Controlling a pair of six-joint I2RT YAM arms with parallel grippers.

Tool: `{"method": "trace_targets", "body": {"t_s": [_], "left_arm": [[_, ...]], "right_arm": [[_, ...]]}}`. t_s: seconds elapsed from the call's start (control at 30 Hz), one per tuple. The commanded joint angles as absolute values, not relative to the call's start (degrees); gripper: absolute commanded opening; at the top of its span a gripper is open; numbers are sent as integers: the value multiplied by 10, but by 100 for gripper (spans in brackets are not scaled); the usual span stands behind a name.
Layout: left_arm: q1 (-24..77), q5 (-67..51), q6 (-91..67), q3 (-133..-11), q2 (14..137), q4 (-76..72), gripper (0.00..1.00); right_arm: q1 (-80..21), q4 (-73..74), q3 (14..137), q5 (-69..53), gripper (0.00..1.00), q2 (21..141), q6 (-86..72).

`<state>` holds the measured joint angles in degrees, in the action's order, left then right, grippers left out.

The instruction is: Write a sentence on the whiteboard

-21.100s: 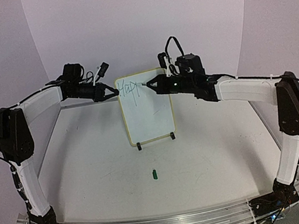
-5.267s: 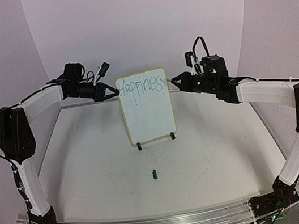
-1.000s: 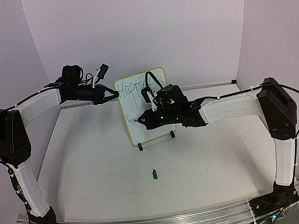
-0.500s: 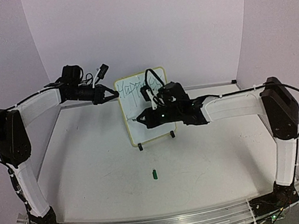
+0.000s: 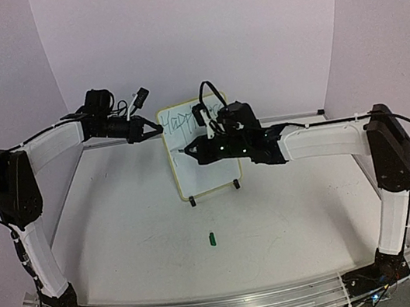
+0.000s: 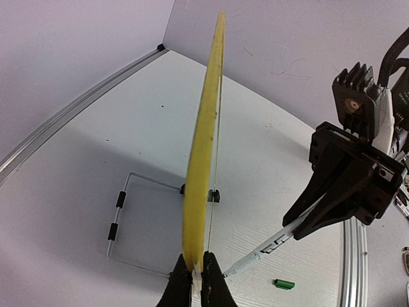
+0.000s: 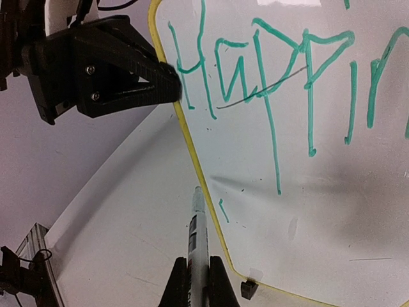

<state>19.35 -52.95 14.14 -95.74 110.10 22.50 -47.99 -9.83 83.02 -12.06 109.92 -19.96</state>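
The whiteboard (image 5: 206,170) with its yellow rim stands upright on a wire stand at the back middle of the table. The sentence (image 7: 262,70) reads "Happin" in green along the top in the right wrist view, with a short green stroke (image 7: 223,210) below it near the left rim. My left gripper (image 5: 155,130) is shut on the board's upper left edge (image 6: 203,147). My right gripper (image 5: 198,148) is shut on a white pen (image 7: 197,230). The pen's tip lies just outside the board's left rim at mid height.
A green pen cap (image 5: 212,238) lies on the table in front of the board. The wire stand (image 6: 128,217) reaches back behind the board, and its black feet (image 5: 191,201) clip the lower rim. Purple walls close in the back and both sides.
My right gripper has moved the pen up and a little left along the board's left side. The left arm and the board have not moved.
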Motion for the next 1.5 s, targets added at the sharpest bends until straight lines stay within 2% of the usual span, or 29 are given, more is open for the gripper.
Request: {"method": "trace_targets", "body": {"t_s": [0.0,0.83,1.2,1.47], "left_arm": [[200,-509,153,-939,1105,286,0],[201,-512,153,-940,1103,286,0],[202,-512,152,-938,1106,285,0],[203,-511,152,-938,1104,285,0]], "right_arm": [[-479,-108,860,-114,0,1118,-202],[-479,-104,858,-81,0,1134,-205],[-478,-117,797,-92,0,1060,-173],[-479,-109,787,-90,0,1069,-176]]}}
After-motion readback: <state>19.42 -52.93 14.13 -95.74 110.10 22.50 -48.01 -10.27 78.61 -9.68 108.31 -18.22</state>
